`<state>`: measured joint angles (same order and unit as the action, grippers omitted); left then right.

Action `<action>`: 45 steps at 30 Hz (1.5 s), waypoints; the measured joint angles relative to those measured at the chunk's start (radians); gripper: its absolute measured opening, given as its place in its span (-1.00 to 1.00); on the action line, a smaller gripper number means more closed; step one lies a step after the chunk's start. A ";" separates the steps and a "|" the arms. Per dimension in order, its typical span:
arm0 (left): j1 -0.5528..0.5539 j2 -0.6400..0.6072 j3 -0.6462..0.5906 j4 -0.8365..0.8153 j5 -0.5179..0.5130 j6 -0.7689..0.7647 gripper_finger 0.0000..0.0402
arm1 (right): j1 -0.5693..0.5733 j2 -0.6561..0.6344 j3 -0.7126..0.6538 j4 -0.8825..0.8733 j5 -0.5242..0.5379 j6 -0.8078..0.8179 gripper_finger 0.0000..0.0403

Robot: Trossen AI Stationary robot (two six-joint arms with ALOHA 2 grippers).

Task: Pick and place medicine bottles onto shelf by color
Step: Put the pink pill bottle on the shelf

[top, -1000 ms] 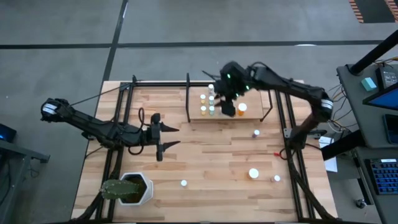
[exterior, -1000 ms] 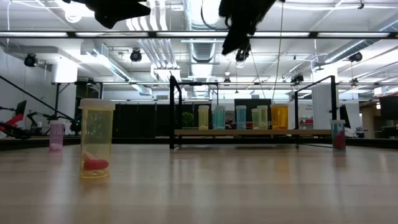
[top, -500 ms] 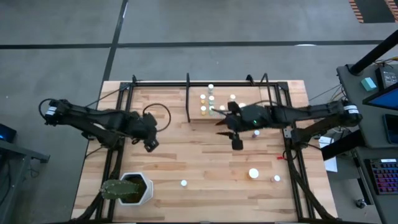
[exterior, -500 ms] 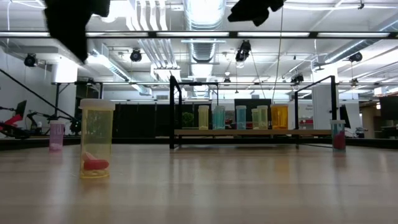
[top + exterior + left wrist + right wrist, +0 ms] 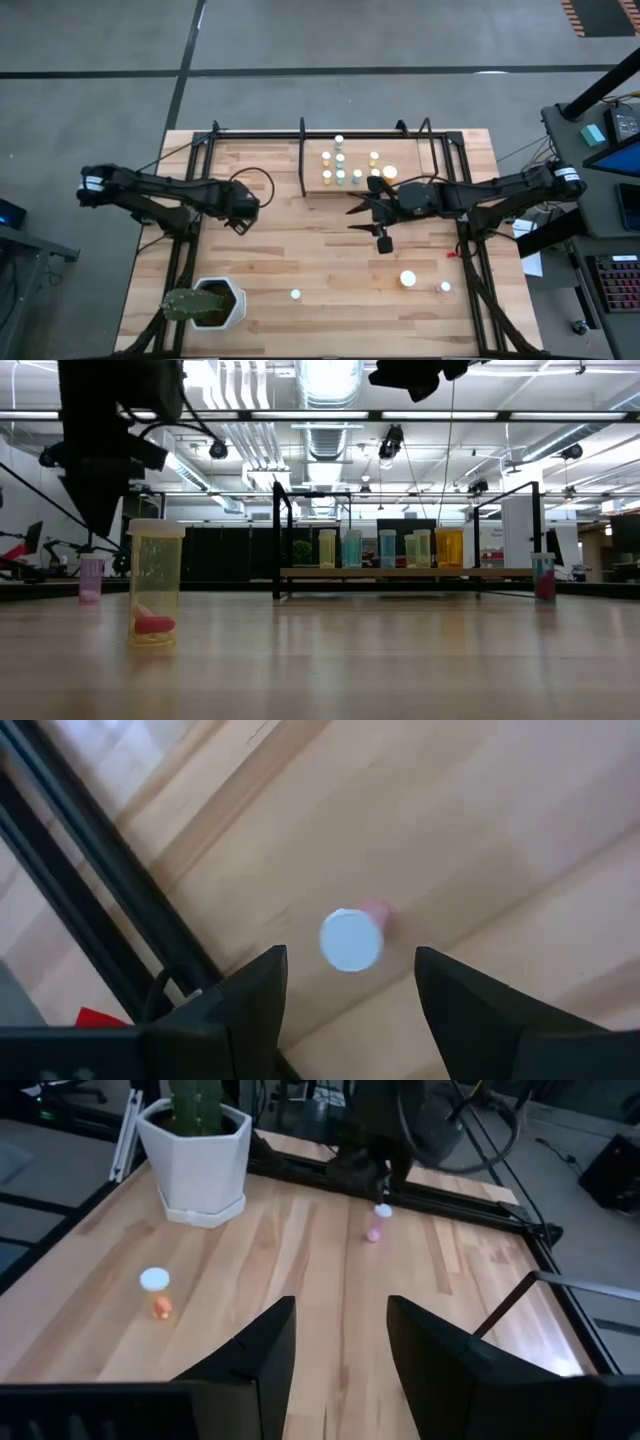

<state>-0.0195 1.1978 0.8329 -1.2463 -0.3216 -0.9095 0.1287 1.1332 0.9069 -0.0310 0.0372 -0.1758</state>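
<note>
Butcher-block table (image 5: 330,260) under both arms. Your left hand (image 5: 350,975) hung spread and empty above a pink bottle (image 5: 352,937), nothing pinched. Your right hand (image 5: 340,1342) also gaped empty beside the shelf (image 5: 405,155). A crooked descent could tip that bottle; its body hid beneath the cap.

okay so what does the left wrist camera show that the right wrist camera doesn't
Only the left wrist view looks straight down on the pink bottle's pale cap, framed between the open left gripper fingers. Only the right wrist view shows the white hexagonal plant pot, a yellowish bottle and the open right gripper. Both show that pink bottle and the wooden tabletop.
</note>
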 joint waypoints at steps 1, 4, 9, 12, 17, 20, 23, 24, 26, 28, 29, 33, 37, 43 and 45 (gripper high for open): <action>0.010 -0.001 -0.015 0.009 -0.001 0.000 0.01 | 0.000 0.000 0.001 0.002 0.000 -0.003 -0.26; 0.038 -0.004 -0.047 0.050 -0.001 0.001 0.01 | 0.000 0.000 0.001 0.006 0.000 -0.008 -0.26; 0.059 -0.005 -0.059 0.054 -0.002 0.019 0.01 | 0.000 0.000 0.001 0.006 0.000 -0.009 -0.27; 0.059 -0.006 -0.068 0.065 0.011 0.025 0.01 | 0.000 0.000 0.000 0.006 0.000 -0.009 -0.29; 0.059 -0.005 -0.111 0.107 0.038 0.027 0.01 | 0.000 0.001 0.000 0.006 0.000 -0.011 -0.28; 0.059 -0.005 -0.121 0.116 0.047 0.030 0.01 | 0.000 0.001 0.000 0.006 0.000 -0.009 -0.28; 0.059 -0.005 -0.120 0.120 0.048 0.036 -0.02 | 0.000 0.001 0.000 0.006 0.000 -0.011 -0.28; 0.059 -0.005 -0.120 0.120 0.048 0.036 -0.04 | 0.000 0.001 0.000 0.005 0.000 -0.011 -0.28; 0.059 -0.005 -0.120 0.120 0.048 0.049 -0.12 | 0.000 0.001 0.000 0.005 0.000 -0.011 -0.28; 0.059 -0.005 -0.120 0.122 0.053 0.055 -0.22 | 0.000 0.001 0.000 0.006 0.000 -0.011 -0.29; 0.059 -0.005 -0.120 0.125 0.054 0.055 -0.27 | 0.000 0.001 0.000 0.005 -0.001 -0.011 -0.30; 0.059 -0.004 -0.120 0.137 0.056 0.056 -0.46 | 0.000 0.001 0.000 0.005 -0.001 -0.011 -0.31; 0.059 -0.004 -0.120 0.135 0.051 0.056 -0.57 | 0.000 0.001 -0.003 0.003 -0.001 -0.011 -0.31; 0.059 -0.003 -0.096 0.150 0.063 0.055 -0.60 | 0.000 0.001 -0.006 0.003 -0.001 -0.021 -0.31; 0.055 -0.003 -0.065 0.192 0.063 0.067 -0.60 | 0.000 0.001 -0.006 0.004 -0.001 -0.022 -0.31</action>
<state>0.0357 1.1946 0.7678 -1.0542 -0.2586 -0.8424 0.1287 1.1343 0.9009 -0.0269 0.0364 -0.1974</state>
